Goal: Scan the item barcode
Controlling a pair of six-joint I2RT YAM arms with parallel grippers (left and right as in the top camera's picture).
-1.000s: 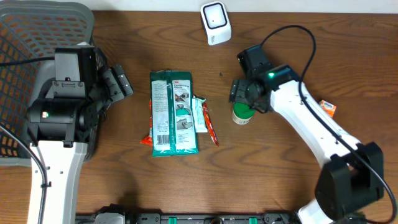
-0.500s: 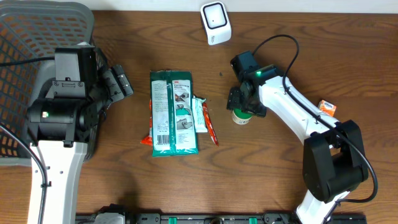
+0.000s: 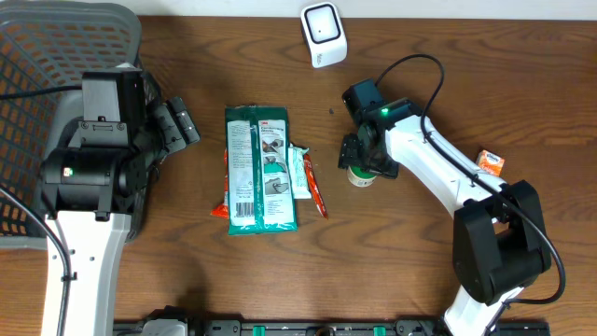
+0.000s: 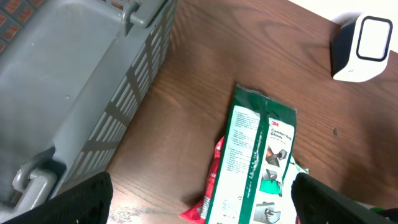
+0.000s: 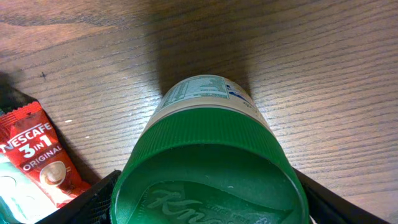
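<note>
A white jar with a green ribbed lid (image 3: 360,175) stands upright on the wooden table right of centre. My right gripper (image 3: 362,161) reaches down over it. In the right wrist view the lid (image 5: 208,168) fills the space between the two black fingers, which are at both its sides; the jar's printed label shows beyond the lid. The white barcode scanner (image 3: 323,35) stands at the table's far edge, also seen by the left wrist (image 4: 362,48). My left gripper (image 3: 177,121) hangs open and holds nothing, left of a green glove package (image 3: 261,170).
A grey basket (image 3: 37,56) fills the far left corner. Beside the green package (image 4: 258,162) lie a pale green sachet (image 3: 298,173) and a red Nescafe stick (image 5: 37,158). A small orange box (image 3: 491,162) lies at the right.
My right gripper moved left over the jar and its fingers narrowed around the green lid. The left arm and the other items have not moved.
</note>
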